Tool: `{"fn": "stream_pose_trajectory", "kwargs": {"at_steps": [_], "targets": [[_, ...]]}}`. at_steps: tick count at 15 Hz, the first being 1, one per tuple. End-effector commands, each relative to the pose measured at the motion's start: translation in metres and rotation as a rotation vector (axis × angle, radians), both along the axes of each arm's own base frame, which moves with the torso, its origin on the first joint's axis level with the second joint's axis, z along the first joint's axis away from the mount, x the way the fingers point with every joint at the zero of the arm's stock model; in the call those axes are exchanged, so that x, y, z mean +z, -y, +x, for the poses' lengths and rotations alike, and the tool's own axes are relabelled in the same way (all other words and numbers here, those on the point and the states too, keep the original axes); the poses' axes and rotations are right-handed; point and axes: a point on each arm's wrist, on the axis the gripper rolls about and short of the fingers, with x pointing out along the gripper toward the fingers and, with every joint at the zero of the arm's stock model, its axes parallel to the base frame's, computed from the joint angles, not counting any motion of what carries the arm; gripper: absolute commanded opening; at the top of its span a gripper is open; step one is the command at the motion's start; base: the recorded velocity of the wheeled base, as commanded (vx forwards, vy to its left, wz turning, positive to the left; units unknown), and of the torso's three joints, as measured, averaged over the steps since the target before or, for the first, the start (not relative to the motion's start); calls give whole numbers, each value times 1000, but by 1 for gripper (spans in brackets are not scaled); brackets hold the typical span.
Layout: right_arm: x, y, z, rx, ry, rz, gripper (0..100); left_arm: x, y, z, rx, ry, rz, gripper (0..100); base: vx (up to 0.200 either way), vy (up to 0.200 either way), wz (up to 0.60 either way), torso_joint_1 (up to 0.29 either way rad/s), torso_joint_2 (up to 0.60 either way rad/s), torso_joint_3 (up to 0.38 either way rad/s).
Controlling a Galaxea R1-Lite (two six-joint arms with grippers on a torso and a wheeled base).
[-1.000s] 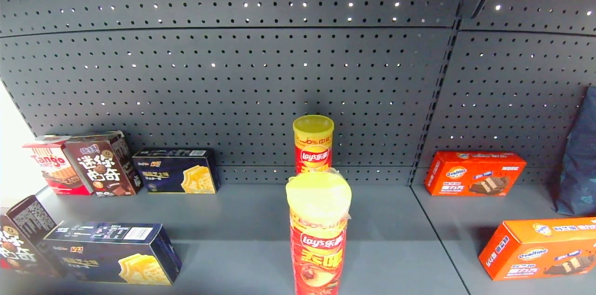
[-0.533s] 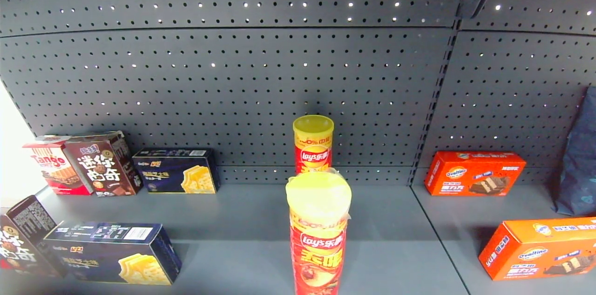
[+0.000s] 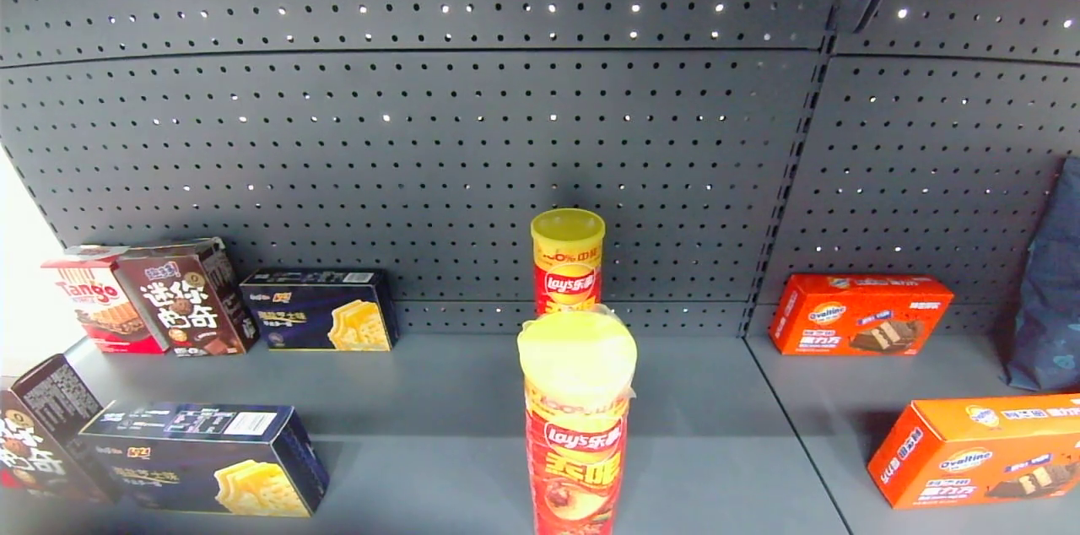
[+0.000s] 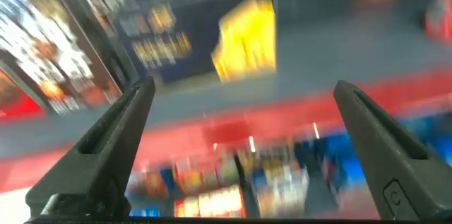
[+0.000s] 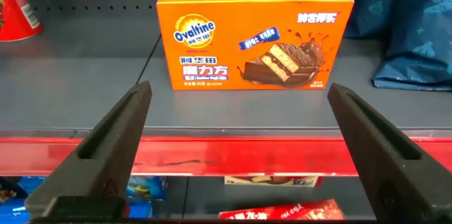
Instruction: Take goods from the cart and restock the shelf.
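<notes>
Left gripper [image 4: 244,86] and right gripper [image 5: 240,88] both gape wide and empty, an orange wafer box [image 5: 254,37] straight ahead of the right: likely between placements, next needing fresh stock grasped.

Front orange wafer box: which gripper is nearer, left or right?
Right. The right gripper faces the front orange wafer box straight across the shelf edge; the left gripper sits before the navy cracker box, toward the shelf's left end.
</notes>
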Motion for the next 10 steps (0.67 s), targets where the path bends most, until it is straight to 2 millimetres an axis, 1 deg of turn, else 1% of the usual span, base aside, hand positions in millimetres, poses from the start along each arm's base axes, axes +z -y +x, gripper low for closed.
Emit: {"fn": "stream_pose_trajectory", "kwargs": {"at_steps": [1,2,4,7,10], "targets": [[0,0,0,0,-2,0,100,-17,-2,11,95,20,-42,100,0,0,0,0,0,0],[0,0,0,0,-2,0,100,-20,-3,11,154,70,-44,100,0,0,0,0,0,0],[0,0,0,0,-2,0,100,-21,-4,11,185,59,-55,100,0,0,0,0,0,0],[0,0,0,0,-2,0,100,-21,-4,11,184,56,-107,100,0,0,0,0,0,0],[0,0,0,0,-2,0,100,-21,-4,11,184,56,-110,100,0,0,0,0,0,0]]}}
